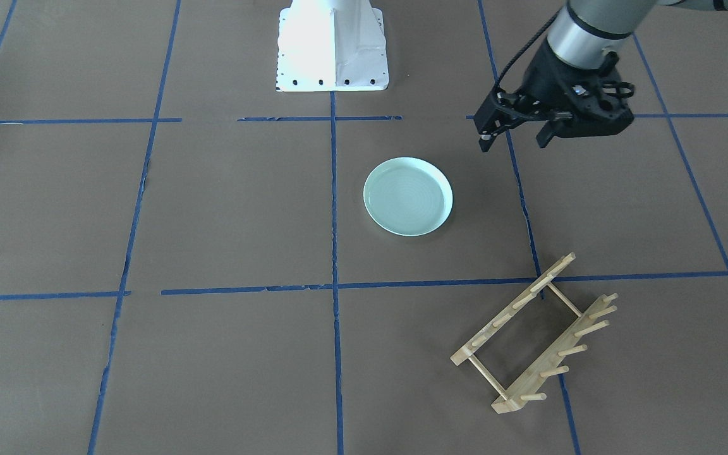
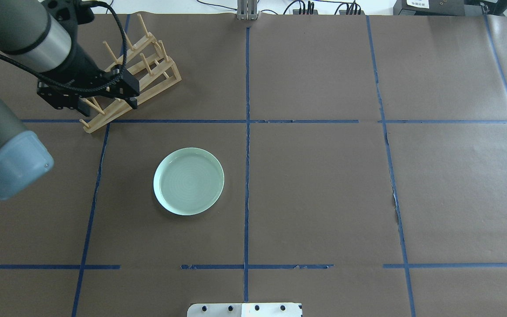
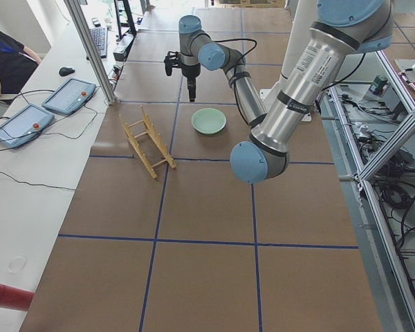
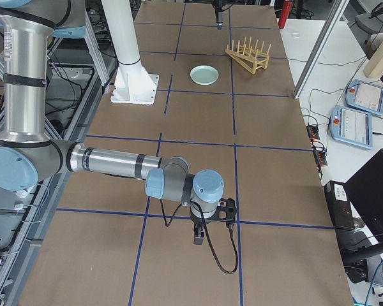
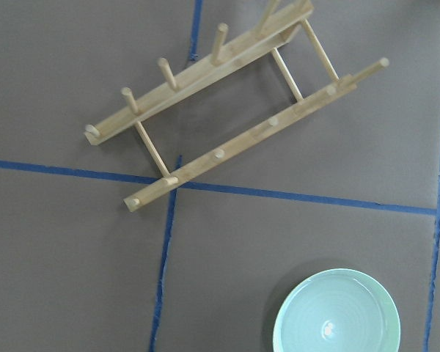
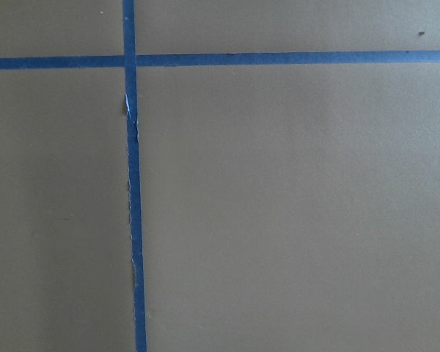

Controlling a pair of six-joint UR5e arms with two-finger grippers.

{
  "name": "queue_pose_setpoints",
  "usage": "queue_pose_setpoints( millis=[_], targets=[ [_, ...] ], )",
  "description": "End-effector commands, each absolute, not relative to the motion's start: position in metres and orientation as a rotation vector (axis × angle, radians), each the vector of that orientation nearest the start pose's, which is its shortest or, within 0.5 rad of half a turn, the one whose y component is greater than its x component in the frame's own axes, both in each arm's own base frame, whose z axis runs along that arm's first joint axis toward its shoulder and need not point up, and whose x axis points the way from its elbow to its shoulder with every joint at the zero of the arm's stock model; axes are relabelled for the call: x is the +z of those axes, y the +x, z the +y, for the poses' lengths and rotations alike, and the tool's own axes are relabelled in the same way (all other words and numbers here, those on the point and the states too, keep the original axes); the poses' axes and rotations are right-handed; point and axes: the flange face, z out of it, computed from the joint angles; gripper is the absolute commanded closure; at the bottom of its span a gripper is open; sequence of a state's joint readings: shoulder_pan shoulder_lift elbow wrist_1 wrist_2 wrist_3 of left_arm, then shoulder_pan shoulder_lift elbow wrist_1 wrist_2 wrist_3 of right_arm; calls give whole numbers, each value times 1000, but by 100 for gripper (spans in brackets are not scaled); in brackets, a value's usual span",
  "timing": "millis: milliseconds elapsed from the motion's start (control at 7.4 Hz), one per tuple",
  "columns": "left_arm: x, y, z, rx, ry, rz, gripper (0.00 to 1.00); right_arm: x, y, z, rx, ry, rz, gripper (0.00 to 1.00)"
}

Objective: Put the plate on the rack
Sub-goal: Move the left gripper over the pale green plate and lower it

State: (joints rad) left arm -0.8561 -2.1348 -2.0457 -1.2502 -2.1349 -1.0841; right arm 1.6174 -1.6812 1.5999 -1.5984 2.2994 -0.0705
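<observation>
Plate [image 2: 189, 181], mint-green, is seen lying flat on the brown table [image 2: 324, 185] left of centre in the overhead view, with the left gripper [image 1: 512, 145] held spread and empty beyond it, the wooden rack [image 2: 156, 89] set farthest at upper left, and the right gripper [image 4: 200, 237] not judged open or closed.

A pale mint-green plate [image 1: 408, 196], faintly marked with concentric rings, and a light natural-wood rack [image 1: 515, 306] stand out against a flat brown paper-covered table [image 1: 231, 208] gridded with blue tape lines [image 1: 334, 208]. The left gripper [image 1: 513, 145] is black, its arm [image 1: 582, 31] silver-grey, the robot base [image 1: 332, 47] glossy white.
</observation>
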Motion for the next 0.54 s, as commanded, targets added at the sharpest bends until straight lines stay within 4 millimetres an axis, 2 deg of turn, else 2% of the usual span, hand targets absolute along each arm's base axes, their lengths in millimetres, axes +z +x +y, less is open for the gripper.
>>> queue_pose_setpoints(
  millis=[0,135,270,405],
  targets=[
    [169,377,-441,-130,44,828,0,701,88,-431,18,-61,-733,0],
    [164,397,-431,-108,69,812,0,701,88,-431,18,-61,-733,0],
    [177,411,-440,-120,88,769,0,701,87,-432,16,-61,-733,0],
    [184,433,-436,-106,83,751,0,701,88,-431,18,-61,-733,0]
  ],
)
